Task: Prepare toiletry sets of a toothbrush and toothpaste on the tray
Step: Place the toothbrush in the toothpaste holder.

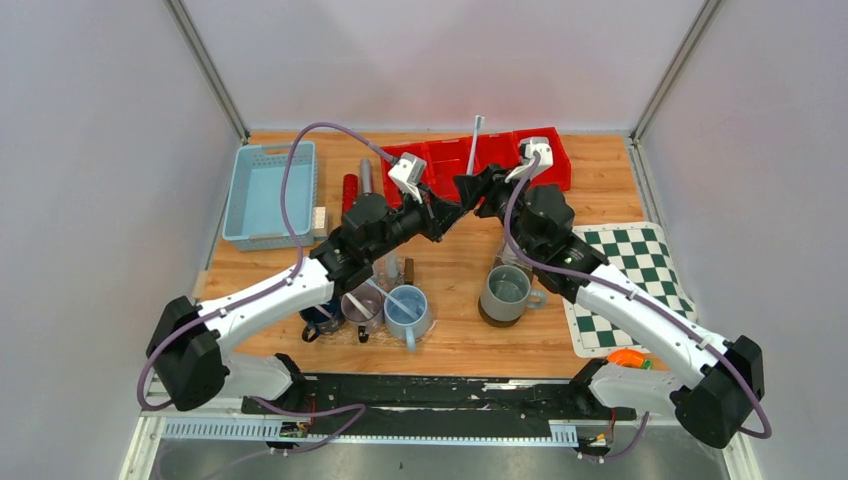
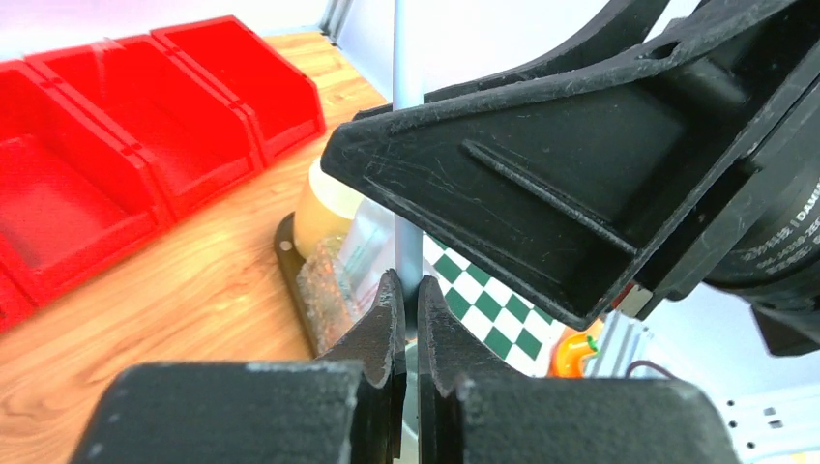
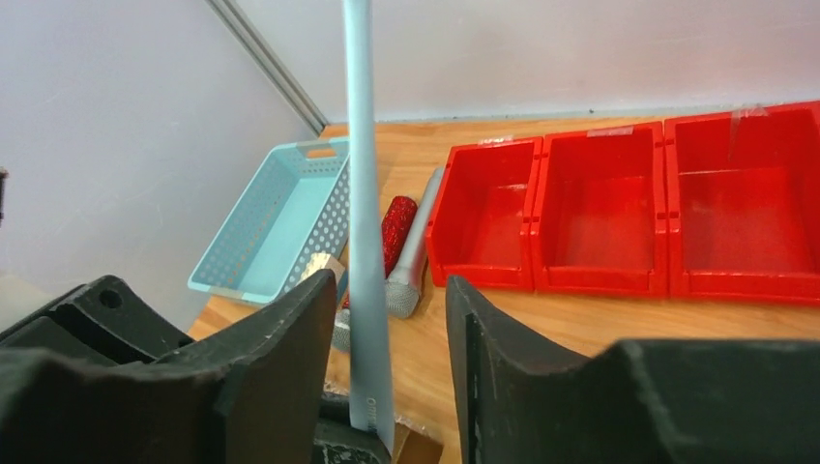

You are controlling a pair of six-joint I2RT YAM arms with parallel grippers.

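While left gripper (image 2: 410, 295) pinches toothbrush (image 3: 360, 193), handle slim, pale grey

In the right wrist view the top edge cuts off the toothbrush (image 3: 362, 193), hiding its head. An orange thing (image 1: 627, 357) is half hidden behind the right arm (image 1: 640, 305), too small to name.

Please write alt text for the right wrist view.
A thin pale grey plastic toothbrush stands upright between the open black fingers of the right end effector. Behind lie three red plastic bins and a light blue perforated basket.
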